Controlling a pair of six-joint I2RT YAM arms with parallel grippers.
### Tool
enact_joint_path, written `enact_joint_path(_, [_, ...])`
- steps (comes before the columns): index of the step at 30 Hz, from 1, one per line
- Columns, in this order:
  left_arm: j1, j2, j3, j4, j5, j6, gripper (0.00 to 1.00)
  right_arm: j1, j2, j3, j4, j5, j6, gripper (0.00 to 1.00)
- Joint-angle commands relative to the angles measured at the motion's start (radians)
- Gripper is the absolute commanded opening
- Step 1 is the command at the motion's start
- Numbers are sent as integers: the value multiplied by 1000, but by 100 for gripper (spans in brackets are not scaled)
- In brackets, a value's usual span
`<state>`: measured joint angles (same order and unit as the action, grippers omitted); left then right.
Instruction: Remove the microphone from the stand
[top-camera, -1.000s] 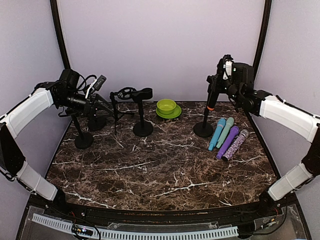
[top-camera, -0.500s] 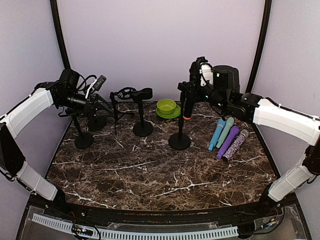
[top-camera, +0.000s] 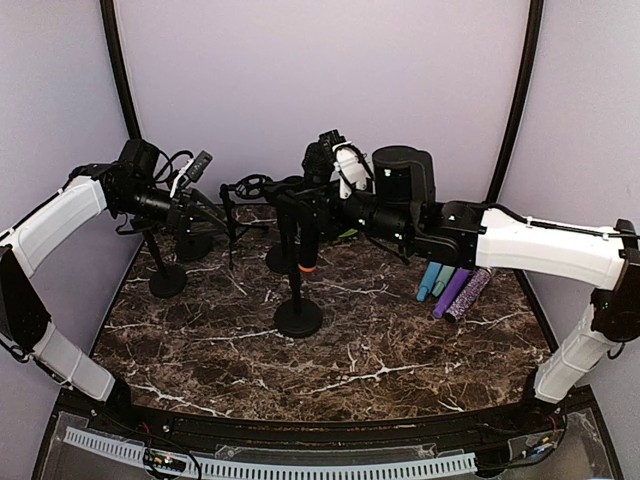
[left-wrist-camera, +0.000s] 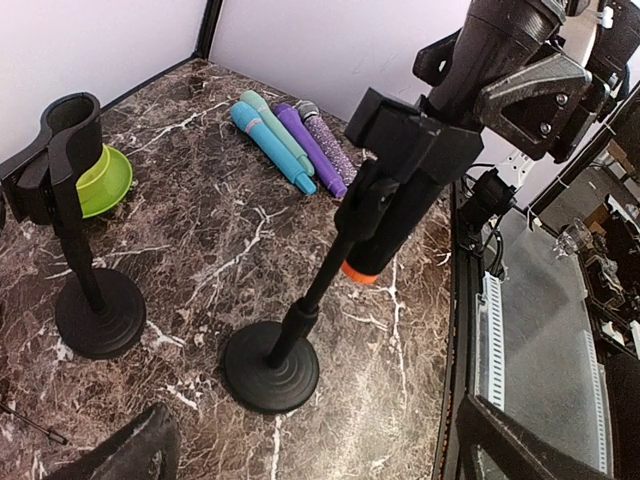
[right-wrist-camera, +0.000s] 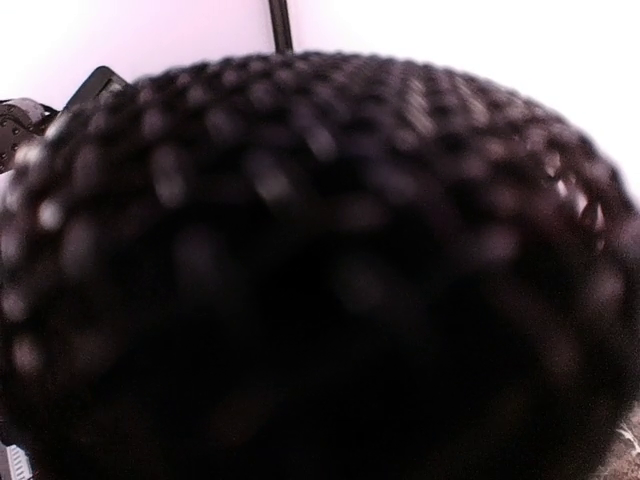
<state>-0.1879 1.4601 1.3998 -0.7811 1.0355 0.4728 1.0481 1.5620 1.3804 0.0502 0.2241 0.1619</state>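
Top view: your right gripper (top-camera: 322, 192) is clamped on the upper body of the black microphone (top-camera: 304, 245), frame centre. The mic sits in its stand (top-camera: 298, 317), base on the marble table (top-camera: 400, 350). Left gripper (top-camera: 205, 208) hangs at left among other stands (top-camera: 167, 280); jaws unreadable here.

Left wrist view: its fingers (left-wrist-camera: 125, 450) are spread wide, nothing between.

Right wrist view: a blurred mesh head (right-wrist-camera: 320, 270) fills the frame.

Worktop (top-camera: 400, 360): dark marble-look, semi-gloss. Microphone (right-wrist-camera: 320, 260) head: black mesh, rough. Stand (left-wrist-camera: 268, 368): matt black. Glitter mic (top-camera: 471, 291): purple, sparkly.
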Motion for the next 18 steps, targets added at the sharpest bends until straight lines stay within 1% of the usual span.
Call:
enact_joint_path(1, [1,-38,-12,-53,64,41,99,38,23,107,204,-72,-8,4])
enact_joint_path(5, [2,-44,-24,-74,109,79,99,60,81,132,213,-122,-6,4])
enact_joint_path(7, [2,-50,-37,-65,127,84,99,67,94,140,210,-147,-4,7])
enact_joint_path(9, [0,-53,-47,-56,139,88,99,70,104,144,202,-169,-9,15])
enact_joint_path(11, [-3,-52,-52,-53,149,95,99,74,112,146,190,-192,-11,27])
enact_joint_path(16, [-27,-39,-54,-53,168,116,99,75,120,141,159,-202,0,45])
enact_joint_path(18, [-47,-35,-55,-52,173,129,99,74,111,132,166,-196,4,50])
